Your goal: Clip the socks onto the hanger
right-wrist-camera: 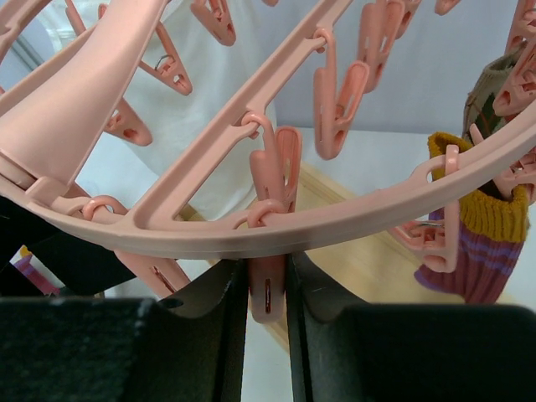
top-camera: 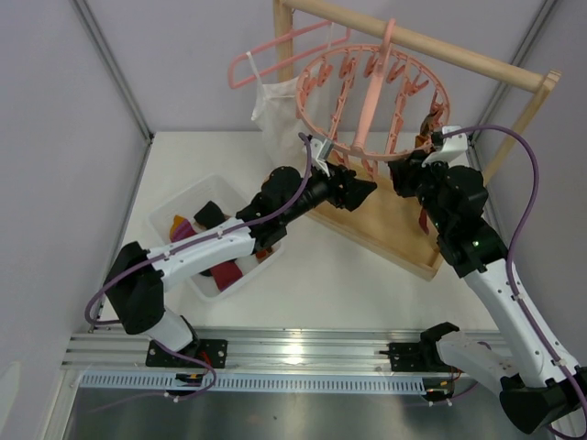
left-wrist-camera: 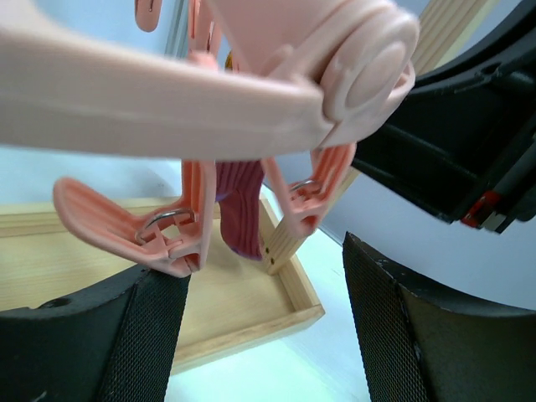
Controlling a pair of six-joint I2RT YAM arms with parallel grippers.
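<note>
The round pink hanger (top-camera: 371, 96) hangs from a wooden bar. My right gripper (top-camera: 401, 174) is under its near rim, shut on one dangling pink clip (right-wrist-camera: 268, 295) below the ring (right-wrist-camera: 335, 224). A purple sock with a yellow cuff (right-wrist-camera: 471, 251) hangs clipped to the right, and an argyle sock (right-wrist-camera: 492, 84) behind it. My left gripper (top-camera: 365, 191) is open and empty just under the ring (left-wrist-camera: 167, 109), beside another clip (left-wrist-camera: 172, 234). A maroon sock (left-wrist-camera: 239, 205) hangs clipped beyond it. More socks (top-camera: 225, 271) lie in the white bin.
The white bin (top-camera: 170, 203) sits at the left by my left arm. The wooden rack's tray base (top-camera: 390, 234) lies under the hanger, and its bar (top-camera: 459, 50) is above. A white camisole (top-camera: 275, 115) on a thin pink coat hanger hangs left of the round hanger.
</note>
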